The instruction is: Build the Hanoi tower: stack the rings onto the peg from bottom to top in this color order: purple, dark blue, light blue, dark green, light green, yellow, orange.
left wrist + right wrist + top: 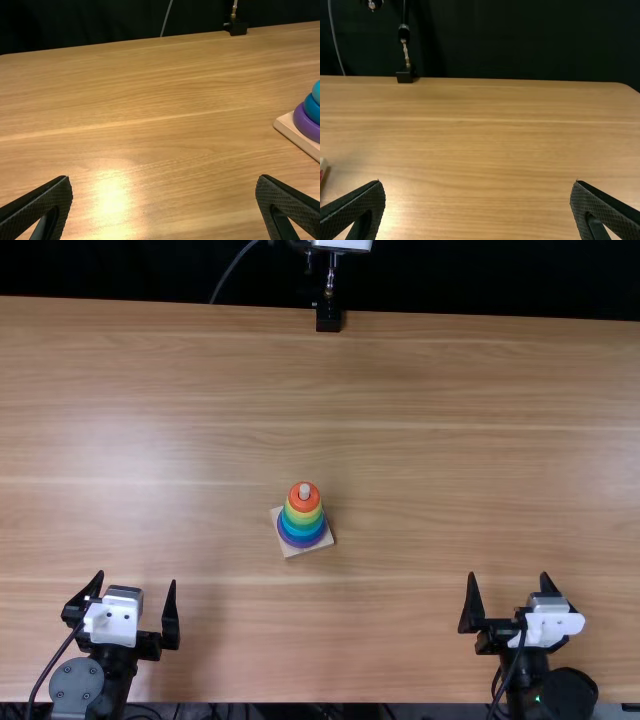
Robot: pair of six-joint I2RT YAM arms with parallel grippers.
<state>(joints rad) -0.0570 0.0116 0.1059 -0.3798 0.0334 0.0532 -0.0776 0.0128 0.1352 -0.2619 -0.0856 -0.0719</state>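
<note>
We see the ring tower (304, 516) upright on its wooden base (290, 550), which sits at a slight angle, well in from both the far and near edges of the table (480, 440). From the tower, we have broad tabletop to either side and a deep stretch beyond it, running up to a black mount (328, 319) at the far edge. Its rings are all on the peg (304, 490), the purple ring (306, 126) lowest and the orange ring (296, 502) on top, with the peg's tip poking through. Our left gripper (137, 578) is left of the tower and nearer to us; our right gripper (508, 575) is on the tower's right, also nearer to us and a little farther off sideways. Both point past the tower toward the far edge, apart from it, and both have their jaws spread wide with nothing between them.
</note>
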